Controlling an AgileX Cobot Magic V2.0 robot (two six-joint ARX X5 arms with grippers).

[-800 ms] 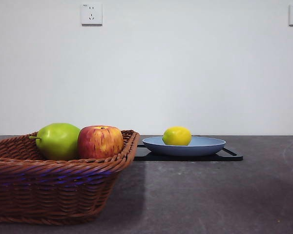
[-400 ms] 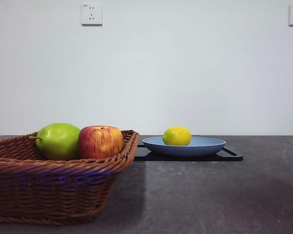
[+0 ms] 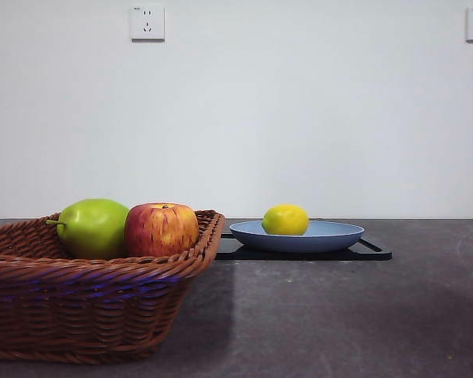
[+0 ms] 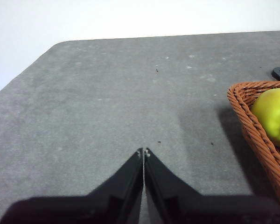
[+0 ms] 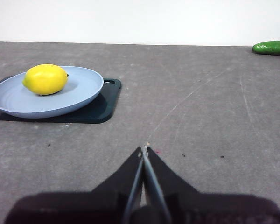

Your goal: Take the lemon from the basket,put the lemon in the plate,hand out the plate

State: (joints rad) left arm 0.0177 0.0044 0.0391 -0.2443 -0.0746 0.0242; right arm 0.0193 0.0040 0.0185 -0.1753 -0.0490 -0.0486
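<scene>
Brown wicker forms the basket [image 3: 94,291], nearest the front camera, holding a green pear [image 3: 93,227] and a red-yellow apple [image 3: 162,229] side by side. Behind it, the lemon [image 3: 285,220] rests on the light-blue plate [image 3: 331,235], which sits on a flat black tray [image 3: 374,253]. The left gripper [image 4: 143,152] hovers over bare table beside the basket, jaws pressed together and empty. The right gripper [image 5: 143,149], likewise closed on nothing, hangs over the table near the plate. A green cucumber [image 5: 271,47] lies at the far edge.

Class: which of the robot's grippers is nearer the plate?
Right. The right gripper is shut over bare table with the plate just ahead; the left gripper is shut beyond the basket, farther off.
</scene>
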